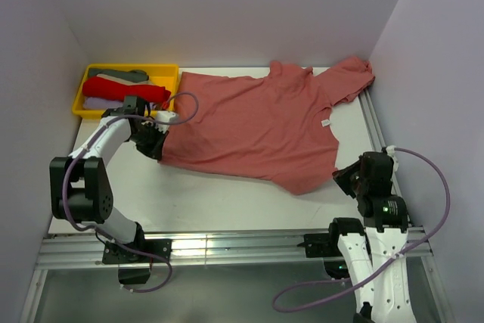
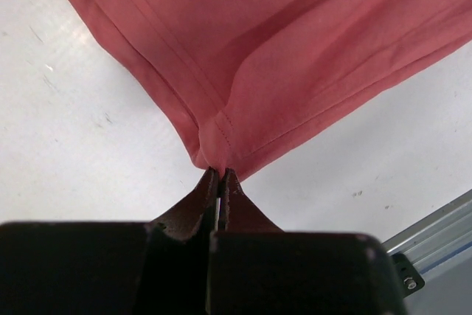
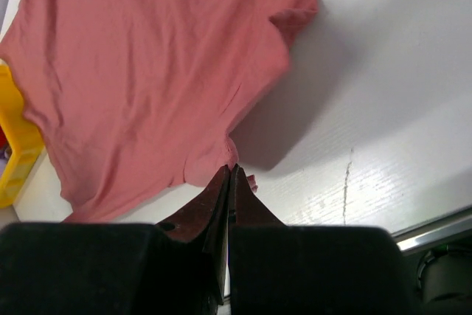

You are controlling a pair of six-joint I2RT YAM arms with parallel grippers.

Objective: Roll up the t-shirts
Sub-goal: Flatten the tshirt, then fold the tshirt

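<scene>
Top external: salmon shirt (image 1: 257, 126) spread on the tabletop (image 1: 212, 194). The left end effector (image 2: 221, 173) pinches its corner; the right end effector (image 3: 231, 171) pinches its edge.

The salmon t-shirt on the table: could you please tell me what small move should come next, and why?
Probably ease both claws apart to tauten the cloth. The left claw is shut on a hem corner of the salmon t-shirt, the right claw seems shut on its opposite edge, and it lies skewed and wrinkled.
</scene>
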